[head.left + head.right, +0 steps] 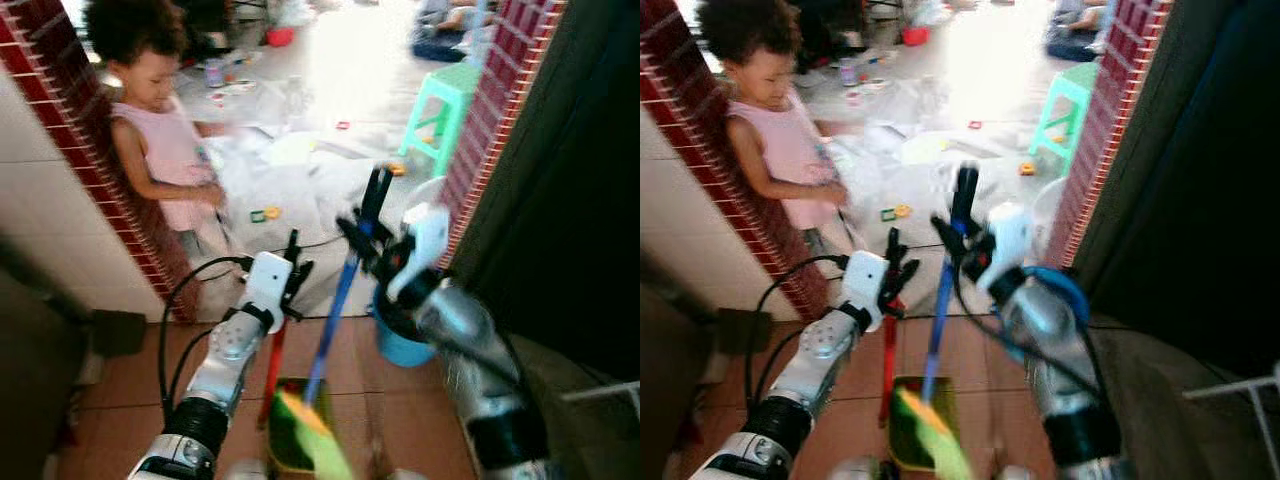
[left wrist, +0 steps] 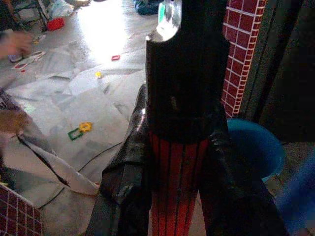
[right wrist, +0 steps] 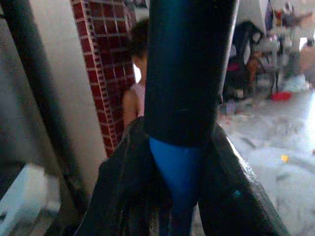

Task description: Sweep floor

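A child (image 1: 160, 130) leans on the brick pillar (image 1: 60, 110) at the left. The left gripper (image 1: 292, 268) is clenched on the red handle (image 2: 176, 187) of a dustpan (image 1: 290, 420) — it stands on the tiles. Just right, the right gripper (image 1: 365, 225) grasps the blue broom (image 1: 335, 310) upright, beside a blue bucket (image 1: 400, 345).

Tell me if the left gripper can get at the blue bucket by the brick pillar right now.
Probably not: the left gripper is shut on the red handle, and the blue broom handle and right arm stand between it and the blue bucket.
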Available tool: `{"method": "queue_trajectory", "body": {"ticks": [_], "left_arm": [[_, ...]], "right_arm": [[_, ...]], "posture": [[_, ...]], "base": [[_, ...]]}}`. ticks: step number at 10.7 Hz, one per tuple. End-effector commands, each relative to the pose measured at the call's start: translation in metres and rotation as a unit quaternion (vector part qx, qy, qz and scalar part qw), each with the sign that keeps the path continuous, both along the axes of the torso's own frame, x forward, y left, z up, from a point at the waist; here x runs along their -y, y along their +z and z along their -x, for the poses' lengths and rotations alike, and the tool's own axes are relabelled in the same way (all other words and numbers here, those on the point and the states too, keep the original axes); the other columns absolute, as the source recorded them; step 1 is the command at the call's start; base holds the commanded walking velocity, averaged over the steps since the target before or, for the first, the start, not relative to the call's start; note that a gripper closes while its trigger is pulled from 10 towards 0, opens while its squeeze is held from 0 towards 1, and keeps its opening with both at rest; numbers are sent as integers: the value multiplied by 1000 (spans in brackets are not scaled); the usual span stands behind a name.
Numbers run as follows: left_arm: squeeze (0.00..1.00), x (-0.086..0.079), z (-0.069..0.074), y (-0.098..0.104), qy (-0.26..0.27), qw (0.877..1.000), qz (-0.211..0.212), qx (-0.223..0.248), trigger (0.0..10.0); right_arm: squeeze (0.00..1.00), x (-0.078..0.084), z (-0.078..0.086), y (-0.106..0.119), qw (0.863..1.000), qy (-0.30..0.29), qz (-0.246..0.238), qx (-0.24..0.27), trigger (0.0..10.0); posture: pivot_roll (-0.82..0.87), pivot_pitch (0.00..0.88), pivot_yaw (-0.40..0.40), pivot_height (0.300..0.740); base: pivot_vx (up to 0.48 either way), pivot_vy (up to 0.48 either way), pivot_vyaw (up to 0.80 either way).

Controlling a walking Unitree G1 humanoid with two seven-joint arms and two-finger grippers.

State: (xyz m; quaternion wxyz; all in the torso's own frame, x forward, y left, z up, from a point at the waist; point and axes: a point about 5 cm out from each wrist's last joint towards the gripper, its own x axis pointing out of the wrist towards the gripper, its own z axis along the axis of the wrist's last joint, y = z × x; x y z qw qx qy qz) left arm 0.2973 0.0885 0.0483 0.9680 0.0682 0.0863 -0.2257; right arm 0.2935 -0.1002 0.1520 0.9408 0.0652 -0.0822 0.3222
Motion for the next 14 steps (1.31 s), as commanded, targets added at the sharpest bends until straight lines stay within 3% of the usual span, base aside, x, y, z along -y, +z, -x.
{"method": "queue_trajectory", "body": {"ticks": [1, 3, 5, 7, 9, 10, 11, 14], "left_arm": [[0, -2, 13, -23, -15, 998, -25, -62, 10000], [0, -11, 15, -22, 3, 998, -14, -65, 10000], [0, -18, 16, -18, -8, 998, -22, -58, 10000], [0, -18, 30, -20, -94, 992, -49, -67, 10000], [0, -19, 39, -24, -108, 990, -54, -75, 10000], [0, -14, 47, -27, -133, 986, -55, -89, 10000], [0, -12, 50, -27, -150, 982, -50, -99, 10000], [0, -11, 60, -30, -203, 967, -54, -147, 10000]], "right_arm": [[0, 12, -5, 32, 995, -30, 29, 88, 10000], [0, 28, -8, 44, 983, -94, 79, 134, 10000], [0, 34, -3, 40, 973, -94, 144, 156, 10000], [0, 34, 0, 19, 975, -89, 169, 111, 10000], [0, 24, 5, -10, 977, -59, 200, 48, 10000], [0, 29, 6, -28, 969, -74, 238, 0, 10000], [0, 31, 6, -33, 966, -81, 246, -16, 10000], [0, 44, -3, -45, 959, -144, 219, -109, 10000]], "posture": [[-74, 0, 62, 740], [-75, 0, 52, 740], [-75, 0, 48, 740], [-74, 0, 50, 740], [-67, 0, 50, 740], [-63, 0, 43, 740], [-63, 0, 39, 740], [-62, 0, 35, 740]], "base": [[0, 0, 0], [0, 0, 0], [0, 0, 0], [0, 0, 0], [0, 0, 0], [0, 0, 0], [0, 0, 0], [0, 0, 0]]}}
